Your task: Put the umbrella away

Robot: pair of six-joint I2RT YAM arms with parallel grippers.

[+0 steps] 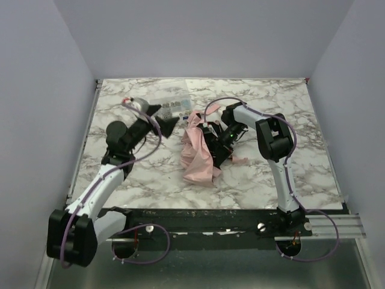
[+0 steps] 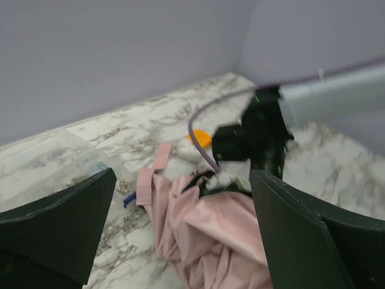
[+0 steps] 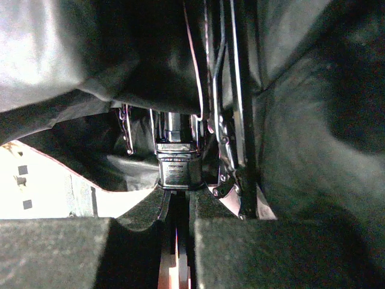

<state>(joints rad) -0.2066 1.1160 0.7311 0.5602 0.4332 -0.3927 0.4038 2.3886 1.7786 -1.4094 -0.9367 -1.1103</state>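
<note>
Locate umbrella [image 1: 197, 155] at mid-table, pink canopy crumpled and loose. Note left gripper [image 1: 160, 118] spread wide and empty, just left of the canopy. Note right gripper [image 1: 218, 146] buried in the folds, fingers [image 3: 72, 253] pressed together on the thin shaft.

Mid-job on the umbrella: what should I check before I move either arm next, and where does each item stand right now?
1. Right gripper holds the umbrella: ok, its fingers are closed at the metal shaft hardware.
2. Left gripper open and empty: ok.
3. Left gripper clear of the fabric: ok, it sits beside the umbrella, not touching.
4. Canopy gathered into a roll: not ok, the pink fabric lies loose and crumpled.
5. Closing strap found: cannot tell.
6. Clear container out of the left arm's way: cannot tell, it lies right behind the open fingers.
</note>
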